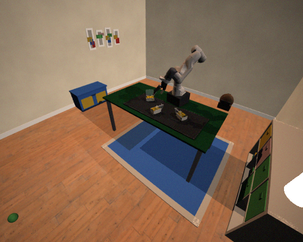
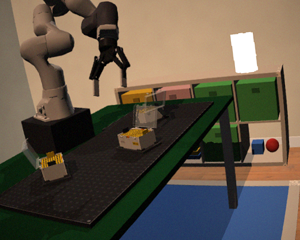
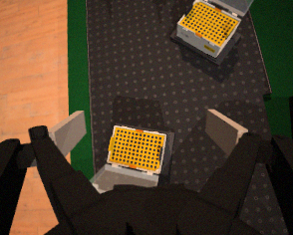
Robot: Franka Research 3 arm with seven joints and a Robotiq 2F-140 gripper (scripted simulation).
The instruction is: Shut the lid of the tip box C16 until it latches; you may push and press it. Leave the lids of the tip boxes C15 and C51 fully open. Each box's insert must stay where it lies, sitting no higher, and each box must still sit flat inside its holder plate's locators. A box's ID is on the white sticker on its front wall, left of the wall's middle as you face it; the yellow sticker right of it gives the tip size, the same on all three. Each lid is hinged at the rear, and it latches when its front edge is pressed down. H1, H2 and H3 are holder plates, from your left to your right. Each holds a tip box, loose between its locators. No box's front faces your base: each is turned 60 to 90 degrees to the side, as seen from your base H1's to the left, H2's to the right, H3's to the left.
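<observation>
C16 is one of three open-lidded tip boxes (image 1: pixel 156 109) on the black mat (image 1: pixel 190 125) of the green tabletop (image 1: pixel 215 115); in the top view you cannot read the stickers. In the exterior view your claw (image 2: pixel 110 86) hangs spread wide and empty above the middle box. In the wrist view a yellow insert (image 3: pixel 137 147) lies below, between the fingers, apart from them.
</observation>
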